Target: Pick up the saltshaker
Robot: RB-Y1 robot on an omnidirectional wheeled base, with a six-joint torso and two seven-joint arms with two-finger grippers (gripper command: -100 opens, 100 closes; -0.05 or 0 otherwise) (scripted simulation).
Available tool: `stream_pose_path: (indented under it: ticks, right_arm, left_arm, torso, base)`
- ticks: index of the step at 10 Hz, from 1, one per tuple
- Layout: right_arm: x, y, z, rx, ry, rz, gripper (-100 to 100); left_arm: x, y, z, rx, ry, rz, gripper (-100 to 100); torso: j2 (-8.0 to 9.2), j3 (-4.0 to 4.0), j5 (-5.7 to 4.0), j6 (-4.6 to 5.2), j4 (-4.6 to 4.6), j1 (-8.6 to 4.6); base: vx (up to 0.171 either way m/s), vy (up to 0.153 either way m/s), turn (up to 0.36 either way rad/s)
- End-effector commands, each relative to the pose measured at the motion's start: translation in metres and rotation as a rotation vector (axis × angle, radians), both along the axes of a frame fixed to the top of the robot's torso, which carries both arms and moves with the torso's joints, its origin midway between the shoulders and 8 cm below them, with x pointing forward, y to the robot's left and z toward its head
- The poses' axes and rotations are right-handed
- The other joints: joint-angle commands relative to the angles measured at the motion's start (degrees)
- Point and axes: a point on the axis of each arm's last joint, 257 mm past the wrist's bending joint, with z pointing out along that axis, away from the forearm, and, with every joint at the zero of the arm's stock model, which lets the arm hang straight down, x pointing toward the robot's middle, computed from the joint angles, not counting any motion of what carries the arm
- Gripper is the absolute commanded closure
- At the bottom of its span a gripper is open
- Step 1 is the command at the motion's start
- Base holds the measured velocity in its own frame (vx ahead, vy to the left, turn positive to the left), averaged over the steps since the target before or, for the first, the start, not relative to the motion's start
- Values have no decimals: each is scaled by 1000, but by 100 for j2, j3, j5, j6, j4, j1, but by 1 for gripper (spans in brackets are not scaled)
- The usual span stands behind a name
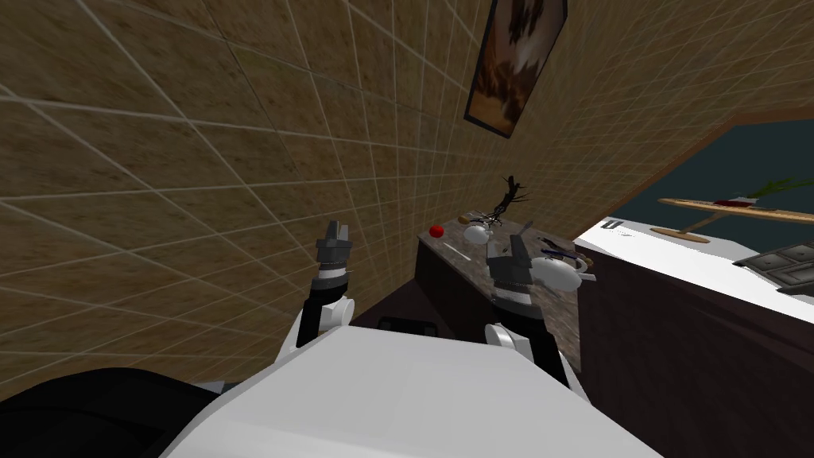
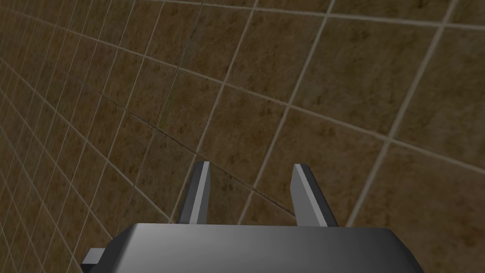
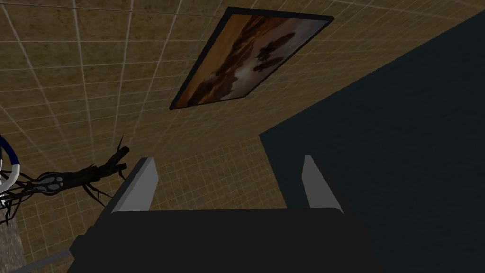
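A narrow stone-topped counter (image 1: 465, 262) runs along the tiled wall ahead of me. On it lie a red apple (image 1: 436, 231), a small white rounded dish (image 1: 477, 234), a thin white stick (image 1: 456, 250), dark twigs (image 1: 505, 199) and a white kettle-like vessel (image 1: 558, 273). I cannot tell which small item is the saltshaker. My right gripper (image 1: 515, 242) hovers over the counter's near part, beside the white vessel. It is open (image 3: 227, 185) and empty, with the twigs (image 3: 71, 177) off to one side. My left gripper (image 1: 337, 229) is raised by the wall, open (image 2: 253, 192) and empty.
A dark cabinet front (image 1: 445, 294) drops below the counter. To the right a white worktop (image 1: 676, 266) carries a long wooden board (image 1: 719, 208) and a dark tray (image 1: 783, 266). A framed picture (image 1: 517, 56) hangs on the tiled wall above.
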Motion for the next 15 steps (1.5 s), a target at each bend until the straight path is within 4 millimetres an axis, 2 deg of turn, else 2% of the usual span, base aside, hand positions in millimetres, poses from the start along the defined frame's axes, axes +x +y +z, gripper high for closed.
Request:
stream_pose_path:
  ticks: [1, 2, 3, 8, 11, 14, 15]
  right_arm:
    - [0, -6, -20, -62, 56, -26, -100]
    - [-1, -13, -33, -100, 94, -46, -100]
    - [-1, -13, -33, -100, 94, -46, -100]
    - [-19, -63, -107, -297, 313, -178, -100]
    - [-46, -104, -157, -418, 471, -267, -100]
    - [-87, -148, -206, -545, 647, -349, -100]
    - [-87, -148, -206, -545, 647, -349, -100]
  left_arm:
    - [0, 0, 0, 0, 0, 0, 0]
    - [0, 0, 0, 0, 0, 0, 0]
    - [0, 0, 0, 0, 0, 0, 0]
    - [0, 0, 0, 0, 0, 0, 0]
    - [0, 0, 0, 0, 0, 0, 0]
    - [0, 0, 0, 0, 0, 0, 0]
    - [0, 0, 0, 0, 0, 0, 0]
  torso:
    - [0, 0, 0, 0, 0, 0]
    - [0, 0, 0, 0, 0, 3]
    - [0, 0, 1, 0, 0, 3]
    - [-2, -1, 2, 0, 0, 7]
    - [-5, -2, 2, -1, -1, 3]
    - [-9, -5, 1, 0, -2, -1]
    - [-11, -6, 0, -3, -2, -4]
  base:
    - [-4, 48, 48]
    - [0, 47, 57]
    - [-1, 30, 17]
    - [5, 47, 94]
    - [16, 50, 156]
    - [35, 35, 215]
    - [26, 10, 74]
